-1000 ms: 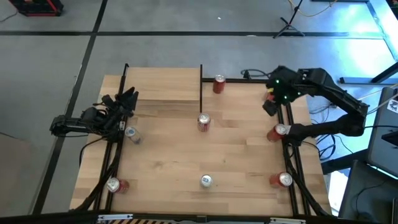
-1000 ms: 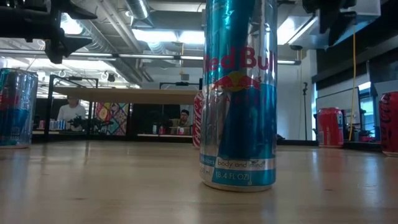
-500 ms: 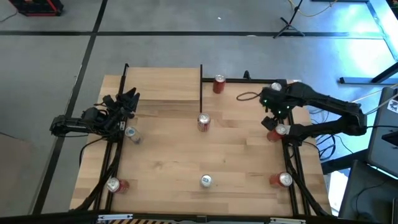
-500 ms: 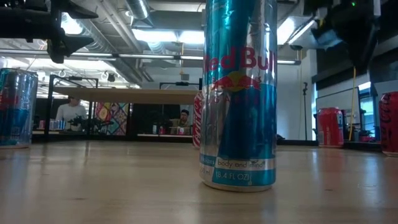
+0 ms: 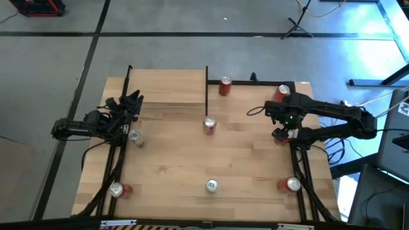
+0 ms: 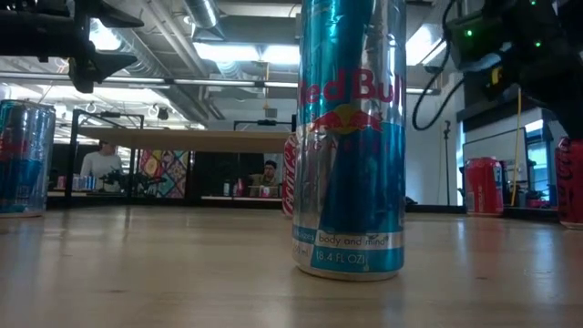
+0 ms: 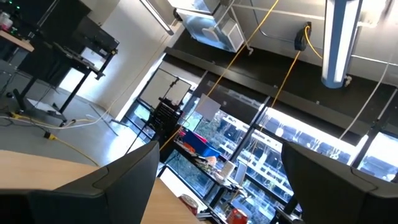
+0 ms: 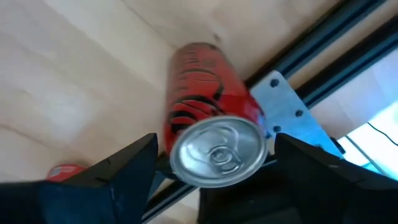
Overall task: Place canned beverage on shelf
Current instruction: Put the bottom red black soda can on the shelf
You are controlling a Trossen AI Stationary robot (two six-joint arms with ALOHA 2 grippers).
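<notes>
A red can (image 5: 285, 135) stands upright at the table's right edge, next to a black frame rail. My right gripper (image 5: 281, 130) hovers over it, pointing down and open. In the right wrist view the can's silver top (image 8: 217, 152) shows between my two fingers, with a gap on each side. The shelf (image 5: 166, 86), a raised light wood board on black posts, stands at the far left and shows in the low view (image 6: 182, 139). My left gripper (image 5: 133, 101) waits, open and empty, at the left edge by the shelf.
Other cans stand about: red ones at the far middle (image 5: 224, 85), the centre (image 5: 209, 125), the far right corner (image 5: 283, 91) and the near right (image 5: 291, 184). A blue one stands at the near middle (image 5: 211, 185). Two more stand at the left (image 5: 135, 136) (image 5: 118, 189).
My right gripper has swung from the far right corner toward the near edge and gone down over the red can at the right edge. This has uncovered the can in the far right corner. No can has moved.
</notes>
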